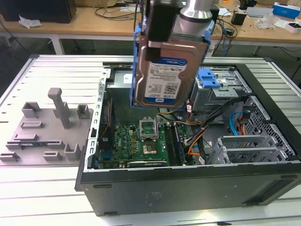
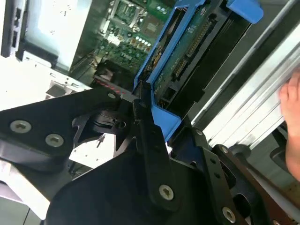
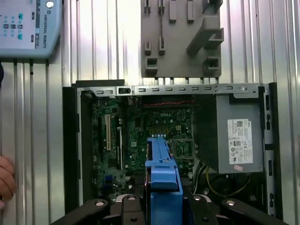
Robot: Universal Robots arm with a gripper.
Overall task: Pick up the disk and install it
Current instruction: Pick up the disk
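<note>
Clamped tight in black metal gripper (image 2: 161,124): silver blue-bracketed hard disk (image 1: 164,75), upright over open black PC case (image 1: 188,188) centre; prob best kept square, no swing

Slatted metal table (image 1: 61,70): open computer case (image 1: 188,186), grey fixture (image 1: 42,136).

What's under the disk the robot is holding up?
The open computer case, with its green circuit board and coloured cables. In the exterior view the disk hides part of the case's inside behind it.
</note>
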